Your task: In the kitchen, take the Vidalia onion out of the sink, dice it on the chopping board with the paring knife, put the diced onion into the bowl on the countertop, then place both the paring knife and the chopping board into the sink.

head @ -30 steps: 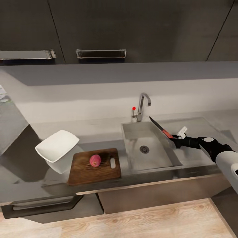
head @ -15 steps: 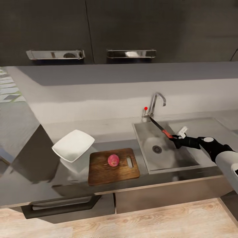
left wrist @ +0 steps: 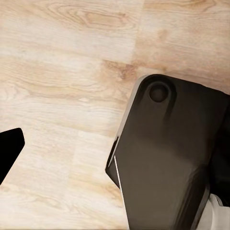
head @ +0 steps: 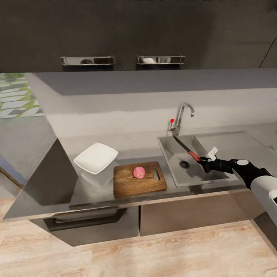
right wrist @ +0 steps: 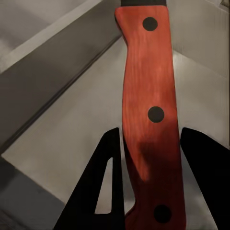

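Right claw (head: 203, 160) is clenching the paring knife (head: 184, 147) above the sink (head: 200, 177), readying to dice the Vidalia onion (head: 139, 172) sitting on the chopping board (head: 127, 184); left claw's state cannot be told.

On the countertop (head: 127, 144) the chopping board (head: 139, 179) lies left of the sink (head: 198, 156), near the front edge. The onion (head: 139, 172) sits on the board. The bowl (head: 95, 157) stands just left of the board, further back. The knife (head: 186, 148) hangs over the sink, the tap (head: 181, 117) behind it.
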You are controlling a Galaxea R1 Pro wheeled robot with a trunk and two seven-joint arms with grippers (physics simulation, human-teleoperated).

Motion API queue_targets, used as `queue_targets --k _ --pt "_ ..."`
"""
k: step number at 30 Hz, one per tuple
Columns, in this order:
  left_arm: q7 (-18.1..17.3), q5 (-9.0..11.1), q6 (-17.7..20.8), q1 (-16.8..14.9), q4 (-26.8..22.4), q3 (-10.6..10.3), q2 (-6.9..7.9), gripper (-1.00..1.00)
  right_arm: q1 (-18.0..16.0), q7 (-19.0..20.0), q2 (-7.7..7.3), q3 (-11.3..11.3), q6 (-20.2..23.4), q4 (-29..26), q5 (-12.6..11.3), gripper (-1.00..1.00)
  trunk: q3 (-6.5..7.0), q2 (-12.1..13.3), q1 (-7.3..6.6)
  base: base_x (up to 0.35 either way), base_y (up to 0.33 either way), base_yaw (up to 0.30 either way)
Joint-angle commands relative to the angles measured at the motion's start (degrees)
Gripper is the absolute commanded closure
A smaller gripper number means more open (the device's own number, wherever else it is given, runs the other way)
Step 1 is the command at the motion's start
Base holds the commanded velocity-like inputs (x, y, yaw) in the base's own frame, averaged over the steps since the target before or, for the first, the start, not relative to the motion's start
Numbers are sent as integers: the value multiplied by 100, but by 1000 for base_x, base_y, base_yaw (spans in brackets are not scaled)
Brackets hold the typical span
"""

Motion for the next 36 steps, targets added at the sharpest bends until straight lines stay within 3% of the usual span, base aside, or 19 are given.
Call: queue_targets --k 1,6,19,22,25,29,31,33,34,36 --pt "59 12 -9 2 -11 -49 4 -100 -4 -1 -7 -2 -45 -1 58 100 -10 -10 3 -60 1 0" --pt "59 7 -9 2 -12 -49 4 -100 -4 0 -12 -2 -44 -1 55 100 -10 -10 3 -20 0 7" --pt "59 7 -9 2 -15 -50 4 -100 -4 26 1 -20 -7 -58 16 100 -87 -10 3 -1 0 201" --pt "59 7 -9 2 -15 -50 4 -100 -4 33 65 -39 202 -90 -103 100 -108 -10 3 0 0 213" --pt "59 7 -9 2 -15 -50 4 -100 -4 35 152 -38 396 -141 -385 100 -128 -10 3 0 0 213" --pt "59 7 -7 2 -10 -50 3 -100 -4 6 190 -29 408 -172 -482 100 -152 -10 3 0 0 191" --pt "54 7 -4 2 -8 -50 -1 -100 -4 -88 189 -21 382 -163 -470 100 -156 -10 3 0 0 72" --pt "52 7 -2 2 -7 -50 -14 -100 -4 -489 152 -17 240 -120 -463 100 -158 -10 3 0 0 30" --pt "51 7 -1 2 -6 -50 -24 -100 1 -1126 145 -10 -95 -81 -464 100 -158 -10 3 0 0 11" --pt "51 7 0 2 1 -50 -27 -100 2 -1529 150 -6 -389 -72 -457 100 -158 -10 3 0 0 6"
